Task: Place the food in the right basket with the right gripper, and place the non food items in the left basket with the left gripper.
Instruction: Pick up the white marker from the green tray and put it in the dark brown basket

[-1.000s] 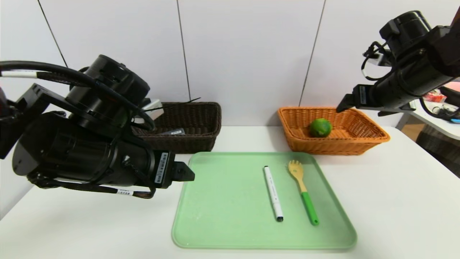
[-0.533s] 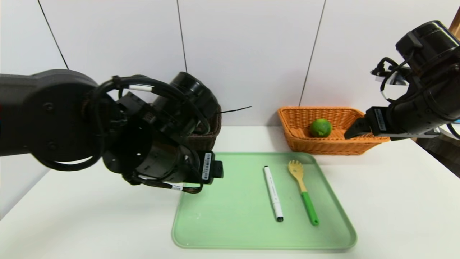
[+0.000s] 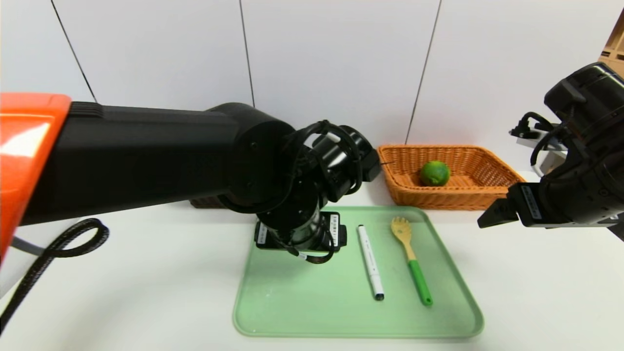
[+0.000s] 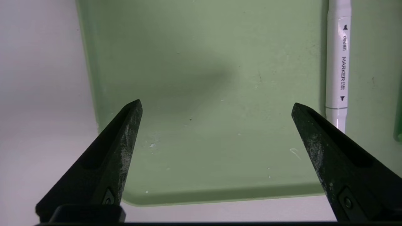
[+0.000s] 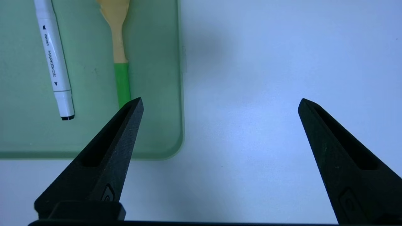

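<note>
The green lime [image 3: 435, 173] lies in the orange-tan right basket [image 3: 487, 196]. A white marker [image 3: 370, 261] [image 4: 338, 62] [image 5: 53, 62] and a yellow spoon with a green handle [image 3: 412, 263] [image 5: 121, 62] lie side by side on the green tray [image 3: 302, 312]. My left gripper [image 3: 300, 239] [image 4: 216, 103] hangs open over the tray's back left part, the marker just outside one finger. My right gripper [image 3: 487, 219] [image 5: 220, 100] is open over bare table right of the tray. My left arm hides the dark left basket [image 3: 207, 202] except for a sliver. The grey case is hidden.
The white table [image 3: 536, 292] has a wall close behind the baskets. A black cable loop [image 3: 63, 239] from my left arm hangs over the table's left side. My left arm spans the whole left half of the head view.
My left arm swung right from beside the dark basket to over the tray, its gripper now pointing down. My right gripper drew back from over the orange basket, lower and toward me.
</note>
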